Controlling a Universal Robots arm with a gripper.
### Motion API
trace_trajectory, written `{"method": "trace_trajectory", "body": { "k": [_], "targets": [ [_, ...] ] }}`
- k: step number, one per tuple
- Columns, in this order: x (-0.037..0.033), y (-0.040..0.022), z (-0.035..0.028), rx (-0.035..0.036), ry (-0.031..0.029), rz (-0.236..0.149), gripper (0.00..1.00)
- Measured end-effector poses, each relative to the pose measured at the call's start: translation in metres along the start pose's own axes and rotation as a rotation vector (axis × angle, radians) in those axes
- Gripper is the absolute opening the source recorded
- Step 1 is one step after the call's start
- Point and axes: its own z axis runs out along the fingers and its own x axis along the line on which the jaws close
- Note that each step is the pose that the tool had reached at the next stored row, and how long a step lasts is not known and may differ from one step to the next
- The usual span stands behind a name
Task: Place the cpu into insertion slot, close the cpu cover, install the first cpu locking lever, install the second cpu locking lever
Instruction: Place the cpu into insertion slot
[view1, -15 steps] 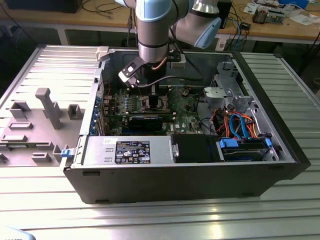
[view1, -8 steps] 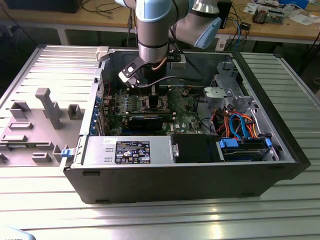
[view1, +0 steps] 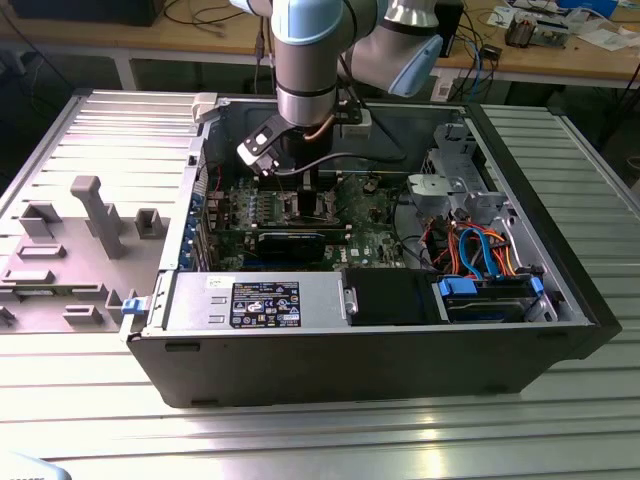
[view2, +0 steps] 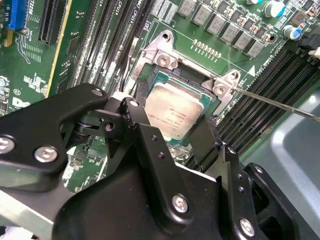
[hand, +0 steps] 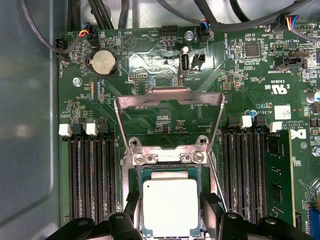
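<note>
Cpu (hand: 170, 206) gripped between jaws, at insertion slot (hand: 165, 171) — cover (hand: 170, 93) raised

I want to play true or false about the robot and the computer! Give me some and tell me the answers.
1. The cpu lies in the insertion slot. True.
2. The cpu cover is shut over the cpu. False: it stands swung open, and the cpu's silver top is bare.
3. The gripper is down at the cpu. True.
4. The computer case is closed up. False: its side is open and the green board shows.
5. A round silver battery sits on the board. True.
</note>
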Motion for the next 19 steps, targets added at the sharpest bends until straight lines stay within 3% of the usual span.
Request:
{"method": "trace_trajectory", "body": {
  "k": [4,9,15,16,18,19],
  "targets": [
    [0.0,0.0004,-0.0095,0.0001,-0.0002,0.0,0.61],
    [0.0033,0.0006,-0.0119,0.0003,-0.0003,0.0,0.59],
    [0.0035,0.0007,-0.0156,0.0003,-0.0002,0.0,0.23],
    [0.0036,0.0008,-0.0164,0.0003,-0.0002,0.0,0.23],
    [0.0036,0.0008,-0.018,0.0003,-0.0002,0.0,0.11],
    [0.0036,0.0009,-0.0192,0.0003,-0.0002,0.0,0.11]
  ]
}}
